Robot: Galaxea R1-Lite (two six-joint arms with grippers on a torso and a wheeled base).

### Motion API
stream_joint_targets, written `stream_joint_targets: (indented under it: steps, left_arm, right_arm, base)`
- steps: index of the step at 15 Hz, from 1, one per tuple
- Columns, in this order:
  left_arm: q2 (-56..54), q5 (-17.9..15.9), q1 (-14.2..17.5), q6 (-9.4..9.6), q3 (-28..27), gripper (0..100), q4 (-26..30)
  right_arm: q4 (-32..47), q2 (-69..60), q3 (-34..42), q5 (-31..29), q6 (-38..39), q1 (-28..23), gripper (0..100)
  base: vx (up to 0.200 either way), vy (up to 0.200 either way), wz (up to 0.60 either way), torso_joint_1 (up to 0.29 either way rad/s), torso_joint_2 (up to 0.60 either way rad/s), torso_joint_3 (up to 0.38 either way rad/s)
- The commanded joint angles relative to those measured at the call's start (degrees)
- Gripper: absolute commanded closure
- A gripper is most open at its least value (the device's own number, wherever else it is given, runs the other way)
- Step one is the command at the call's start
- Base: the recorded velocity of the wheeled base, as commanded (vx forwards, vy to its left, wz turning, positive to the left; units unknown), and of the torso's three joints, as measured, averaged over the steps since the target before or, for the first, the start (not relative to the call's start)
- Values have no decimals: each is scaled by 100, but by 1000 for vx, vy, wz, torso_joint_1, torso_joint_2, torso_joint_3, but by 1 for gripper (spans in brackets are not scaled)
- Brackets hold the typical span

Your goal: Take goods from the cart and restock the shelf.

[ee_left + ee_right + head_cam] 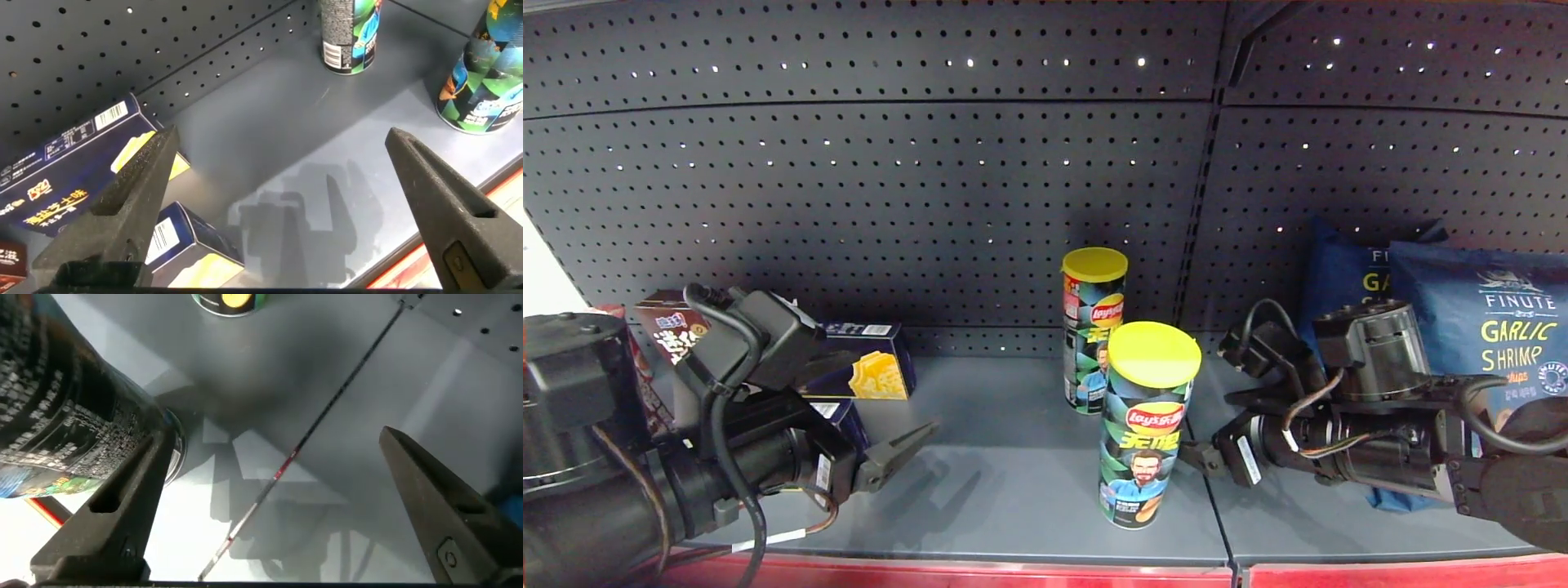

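A grey store shelf (996, 465) with a perforated back wall, seen from above and in front. Two tall chip cans with yellow lids stand upright near the middle. The front can (1147, 425) is close to the shelf's front edge, and the rear can (1094, 327) is just behind it toward the back wall, the two apart. The right gripper (276, 437) sits low over the shelf just beside the front can, jaws spread wide and holding nothing. The can stands outside the gap, next to one finger; whether they touch cannot be told. The left gripper (282, 139) hangs over the bare stretch toward the shelf's left end, jaws also spread and empty. Behind it, at the left end, lie several snack boxes (866, 371). At the right end, blue chip bags (1478, 327) lean against the back wall. Judged from this, both cans are already placed on the shelf and neither is gripped, so this item's restocking seems done. Bare shelf lies between the boxes and the cans, so more goods from the cart likely remain to be fetched.
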Motion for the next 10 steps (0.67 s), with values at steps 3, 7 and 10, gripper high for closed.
stream_joint_targets:
  steps: [3,7,10]
  left_arm:
    - [8,3,-1,-8,14,0,0]
    - [8,-6,8,-8,41,0,0]
    - [25,-6,8,-8,23,0,-9]
  right_arm:
    - [-1,31,14,-16,48,85,0]
    - [-1,-268,410,10,48,67,0]
    - [-10,-259,313,28,48,120,0]
  base:
    - [0,0,0,0,0,0]
    - [0,0,0,0,0,0]
    - [0,0,0,0,0,0]
